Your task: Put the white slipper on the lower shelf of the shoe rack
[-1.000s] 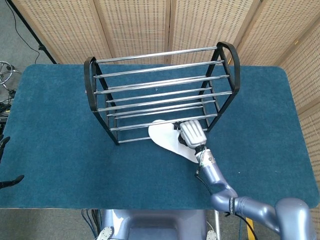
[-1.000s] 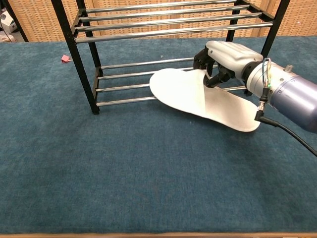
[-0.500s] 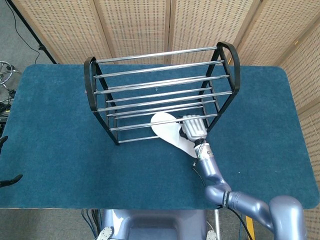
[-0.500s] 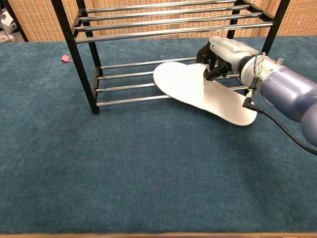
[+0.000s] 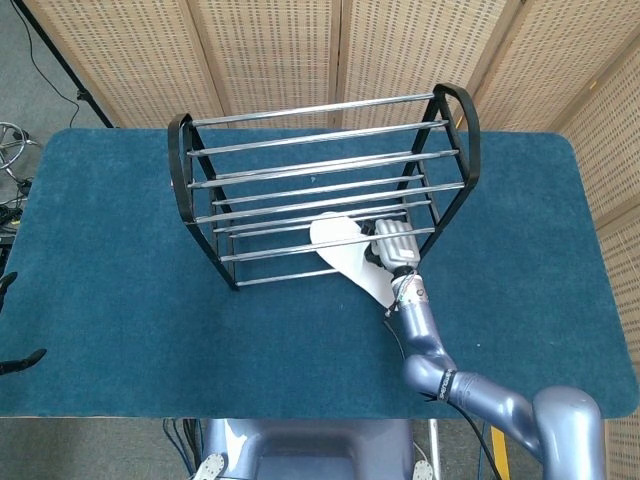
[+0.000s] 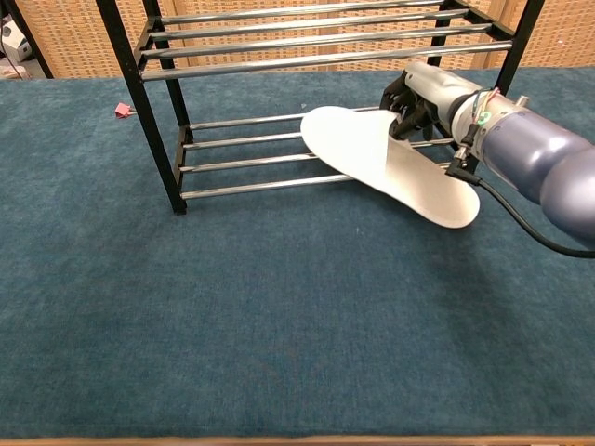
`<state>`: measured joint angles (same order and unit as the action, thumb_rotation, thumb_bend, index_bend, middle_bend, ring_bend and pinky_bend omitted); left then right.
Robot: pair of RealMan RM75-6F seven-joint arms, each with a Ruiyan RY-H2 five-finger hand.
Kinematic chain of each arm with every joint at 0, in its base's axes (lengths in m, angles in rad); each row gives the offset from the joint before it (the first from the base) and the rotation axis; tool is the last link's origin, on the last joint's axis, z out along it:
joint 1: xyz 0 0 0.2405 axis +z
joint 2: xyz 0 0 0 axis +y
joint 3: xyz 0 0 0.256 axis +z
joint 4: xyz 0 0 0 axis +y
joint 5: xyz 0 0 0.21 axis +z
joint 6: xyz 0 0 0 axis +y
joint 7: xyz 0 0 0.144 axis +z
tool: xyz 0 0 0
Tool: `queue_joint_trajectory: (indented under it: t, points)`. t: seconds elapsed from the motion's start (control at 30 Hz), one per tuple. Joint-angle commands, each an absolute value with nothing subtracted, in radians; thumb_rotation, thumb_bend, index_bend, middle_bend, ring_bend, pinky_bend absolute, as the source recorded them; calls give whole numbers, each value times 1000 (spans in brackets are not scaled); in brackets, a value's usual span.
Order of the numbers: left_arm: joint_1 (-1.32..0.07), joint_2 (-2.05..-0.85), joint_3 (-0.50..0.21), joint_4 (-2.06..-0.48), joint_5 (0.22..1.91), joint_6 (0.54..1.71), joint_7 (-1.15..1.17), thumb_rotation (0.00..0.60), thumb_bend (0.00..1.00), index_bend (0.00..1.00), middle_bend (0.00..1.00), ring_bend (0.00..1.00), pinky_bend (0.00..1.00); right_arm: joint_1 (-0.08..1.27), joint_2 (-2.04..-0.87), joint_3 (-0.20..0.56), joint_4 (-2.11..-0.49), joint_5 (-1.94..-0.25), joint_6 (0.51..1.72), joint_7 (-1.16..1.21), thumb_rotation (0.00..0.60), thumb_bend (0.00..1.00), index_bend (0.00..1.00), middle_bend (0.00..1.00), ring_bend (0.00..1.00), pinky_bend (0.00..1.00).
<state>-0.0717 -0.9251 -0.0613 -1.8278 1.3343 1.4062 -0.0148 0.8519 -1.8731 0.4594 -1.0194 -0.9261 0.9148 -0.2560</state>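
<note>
Woven screen panels (image 5: 270,50) behind table (image 5: 100,300)

From where I sit driving it, this reads as a robotics lab or test bay rather than a home: the work surface is a table (image 5: 100,300) wrapped edge to edge in blue carpet, with a metal shoe rack (image 5: 320,190) standing on it as a prop. Along the top of the head view, folding woven-cane screens (image 5: 270,50) wall the station off, and at the upper left a black cable (image 5: 55,65) and a stand's leg run across grey floor. At the left edge, part of a chrome-framed piece of equipment (image 5: 12,145) shows.
</note>
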Motion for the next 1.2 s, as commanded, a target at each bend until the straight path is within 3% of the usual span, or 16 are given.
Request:
queue_joint_trajectory:
  t: [0.03, 1.2]
  points:
    - [-72, -923, -61, -1828, 1335, 1405, -19, 600, 0, 0, 0, 0, 0, 866, -1883, 474, -1004, -902, 906, -254, 600, 614, 559, 576, 472, 624]
    - [-81, -909, -65, -1826, 1321, 1382, -43, 600, 0, 0, 0, 0, 0, 995, -1988, 574, -714, -763, 868, -219, 600, 615, 559, 580, 472, 624]
